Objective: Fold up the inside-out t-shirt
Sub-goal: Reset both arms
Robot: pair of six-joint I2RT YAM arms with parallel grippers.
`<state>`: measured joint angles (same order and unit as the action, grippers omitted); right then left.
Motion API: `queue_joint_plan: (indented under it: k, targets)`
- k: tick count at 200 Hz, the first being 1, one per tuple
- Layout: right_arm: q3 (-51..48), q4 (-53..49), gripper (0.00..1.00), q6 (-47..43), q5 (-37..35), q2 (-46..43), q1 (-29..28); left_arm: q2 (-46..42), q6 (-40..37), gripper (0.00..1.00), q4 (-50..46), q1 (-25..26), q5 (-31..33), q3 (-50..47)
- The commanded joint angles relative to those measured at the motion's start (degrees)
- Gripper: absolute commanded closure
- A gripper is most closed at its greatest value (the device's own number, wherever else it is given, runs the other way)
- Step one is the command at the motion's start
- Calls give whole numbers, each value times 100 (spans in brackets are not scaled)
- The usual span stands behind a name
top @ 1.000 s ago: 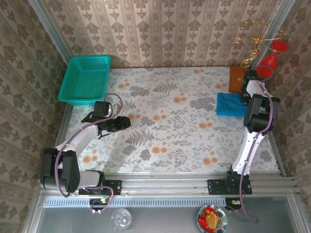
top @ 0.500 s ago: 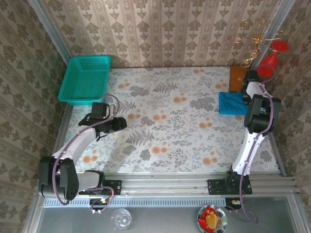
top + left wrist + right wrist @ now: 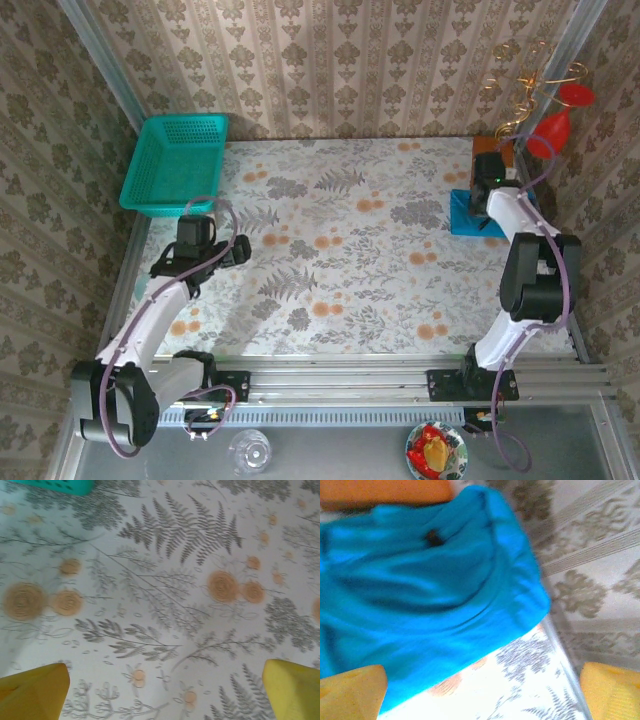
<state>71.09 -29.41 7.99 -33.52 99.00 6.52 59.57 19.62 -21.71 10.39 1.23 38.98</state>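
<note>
The blue-teal t-shirt (image 3: 463,215) lies as a small folded bundle at the table's far right, next to an orange block. In the right wrist view the t-shirt (image 3: 420,595) is spread below and ahead of my right gripper (image 3: 482,692), whose yellow fingertips (image 3: 350,690) stand wide apart and open with nothing between them. From above, my right gripper (image 3: 484,205) hovers over the shirt's middle. My left gripper (image 3: 243,247) is over the left part of the table, far from the shirt. In its wrist view the left gripper (image 3: 165,695) is open over bare tablecloth.
A teal mesh basket (image 3: 175,165) sits at the far left corner; its edge (image 3: 50,485) shows in the left wrist view. An orange block (image 3: 490,160) lies behind the shirt, by red glasses (image 3: 553,125). The wall (image 3: 590,550) is close on the right.
My right arm has swung leftward from the table's right edge to over the shirt. My left arm has drawn back and to the left. The shirt has stayed put.
</note>
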Motion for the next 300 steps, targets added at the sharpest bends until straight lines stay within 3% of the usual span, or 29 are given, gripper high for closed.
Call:
queue_joint_plan:
  k: [1, 42, 74, 103, 159, 175, 230, 253, 300]
  targets:
    - [-602, 534, 0, 249, 407, -438, -354, -230, -249, 0, 365, -47, 1064, -214]
    - [-2289, 2364, 0, 519, 1500, -1405, -652, -277, -825, 0, 1169, -68, 1774, -654]
    - [-3684, 4299, 0, 314, 1911, -2186, -670, -155, -1647, 0, 2472, -105, 1671, -1243]
    - [-4444, 5902, 0, 63, 2008, -2225, -673, 84, -2063, 0, 3808, -289, 1265, -1737]
    - [-4558, 6900, 0, -296, 2314, -1728, -696, 1064, -2262, 0, 6449, -712, 618, -2327]
    - [-4681, 7434, 0, -315, 2327, -1432, -705, 1389, -2234, 0, 6772, -752, 381, -2228]
    - [-4755, 7765, 0, -482, 2658, -1175, -732, 2650, -2333, 0, 8455, -996, -240, -2322]
    - [-4802, 7885, 0, -534, 2774, -1132, -735, 3041, -2293, 0, 8748, -1109, -555, -2275]
    - [-4797, 7889, 0, -544, 2772, -1133, -745, 2957, -2347, 0, 7394, -1107, -621, -1638]
